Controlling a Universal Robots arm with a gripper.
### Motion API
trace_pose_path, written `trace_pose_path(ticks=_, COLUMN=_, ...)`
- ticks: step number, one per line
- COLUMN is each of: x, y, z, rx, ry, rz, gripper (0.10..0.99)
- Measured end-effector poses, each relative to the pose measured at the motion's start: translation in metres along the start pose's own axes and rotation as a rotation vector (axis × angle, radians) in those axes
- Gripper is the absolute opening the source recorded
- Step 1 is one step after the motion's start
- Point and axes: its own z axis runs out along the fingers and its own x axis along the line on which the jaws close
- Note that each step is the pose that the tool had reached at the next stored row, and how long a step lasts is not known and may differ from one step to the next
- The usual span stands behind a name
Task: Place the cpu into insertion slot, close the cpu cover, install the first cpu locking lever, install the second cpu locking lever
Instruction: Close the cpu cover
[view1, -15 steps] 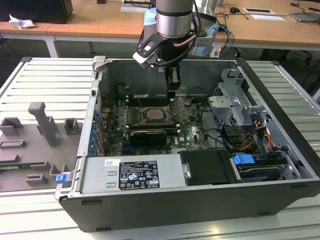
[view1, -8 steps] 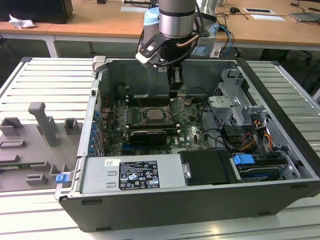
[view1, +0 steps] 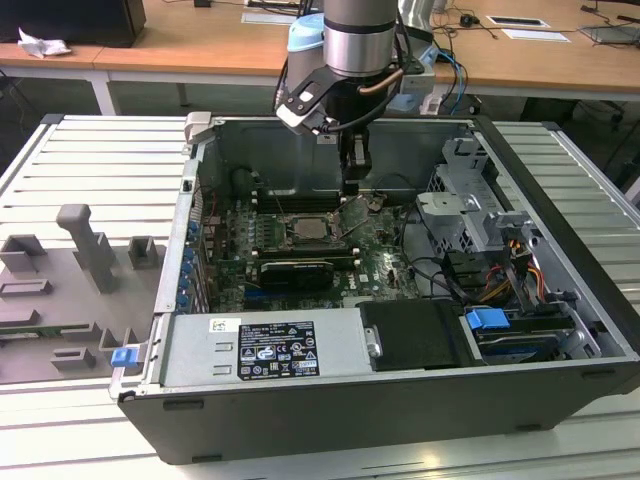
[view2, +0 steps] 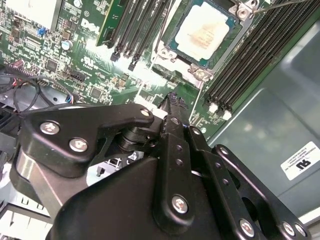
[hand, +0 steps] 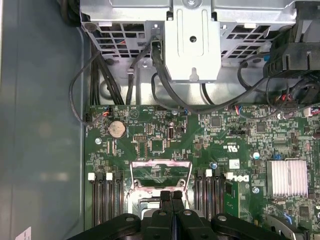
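Two white labels, print left unread: sticker (view2: 300, 161) on case wall (view2: 260, 135), label (view1: 275, 350) on silver box (view1: 200, 350). Seated cpu (view2: 202, 30) in slot (view2: 165, 50), memory slots (view2: 260, 55) crowding either side. Closed, empty gripper (view1: 352, 188) just above board (hand: 150, 135) beside slot, wall near.

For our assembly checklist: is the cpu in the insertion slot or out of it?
In. In the second wrist view the cpu lies flat inside the insertion slot, metal rim all around it.
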Motion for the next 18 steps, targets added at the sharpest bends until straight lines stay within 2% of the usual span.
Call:
trace_pose_path(ticks=7, x=0.0001, y=0.0046, z=0.0004, rx=0.0, ry=0.0, rz=0.0, gripper=0.106)
trace_pose_path(ticks=10, x=0.0001, y=0.0091, z=0.0007, rx=0.002, ry=0.0, rz=0.0, gripper=0.106)
trace_pose_path(ticks=12, x=0.0002, y=0.0131, z=0.0011, rx=0.004, ry=0.0, rz=0.0, gripper=0.106)
trace_pose_path(ticks=15, x=0.0004, y=0.0239, z=0.0034, rx=0.007, ry=0.0, rz=0.0, gripper=0.106)
trace_pose_path(ticks=18, x=0.0007, y=0.0308, z=0.009, rx=0.007, ry=-0.0003, rz=0.0, gripper=0.106)
